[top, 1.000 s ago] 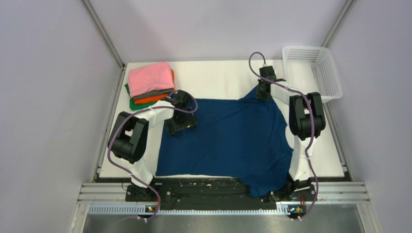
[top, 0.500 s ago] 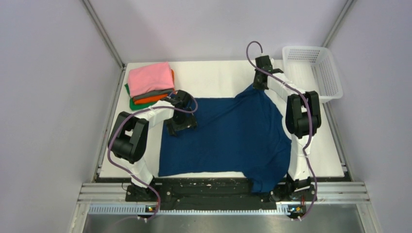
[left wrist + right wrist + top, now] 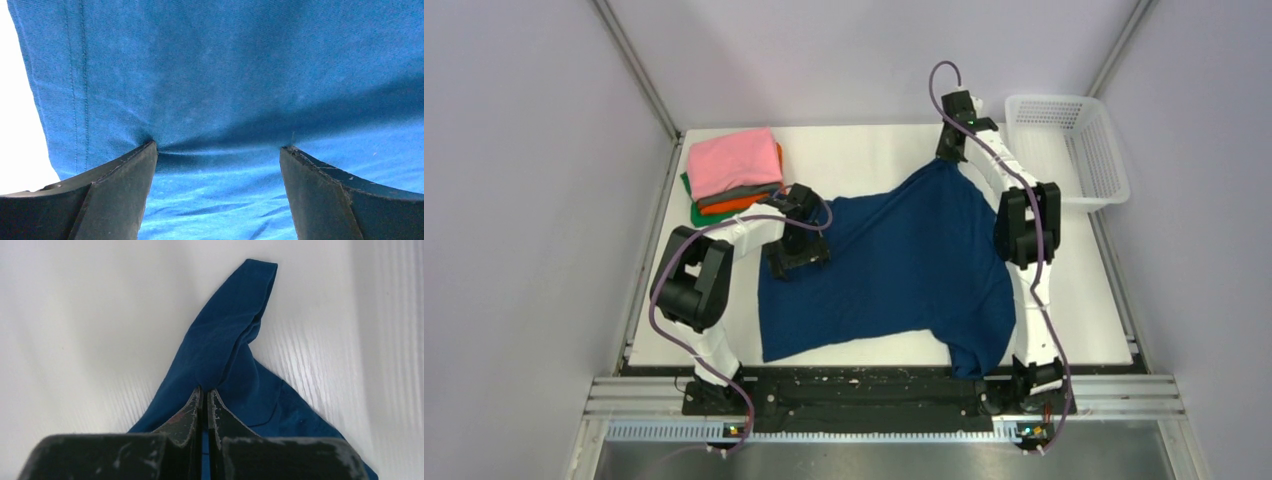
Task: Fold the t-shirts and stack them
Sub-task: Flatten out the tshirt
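Observation:
The navy blue t-shirt (image 3: 904, 260) lies spread on the white table, its print not visible. My right gripper (image 3: 951, 150) is shut on a far corner of it and holds that corner pulled up towards the back; in the right wrist view the cloth (image 3: 230, 350) is pinched between the shut fingers (image 3: 205, 392). My left gripper (image 3: 796, 258) is open, both fingertips pressed down on the shirt's left edge; in the left wrist view (image 3: 218, 148) the cloth (image 3: 225, 75) is stretched between them. A folded stack with the pink t-shirt (image 3: 732, 160) on top sits at the back left.
Grey, orange and green folded shirts (image 3: 724, 203) lie under the pink one. A white mesh basket (image 3: 1069, 145) stands at the back right, close to my right arm. Grey walls enclose the table; a metal rail (image 3: 874, 395) runs along the near edge.
My right gripper has moved back and a little left with the shirt corner, dragging the cloth away from the near edge and skewing it. My left gripper has stayed put.

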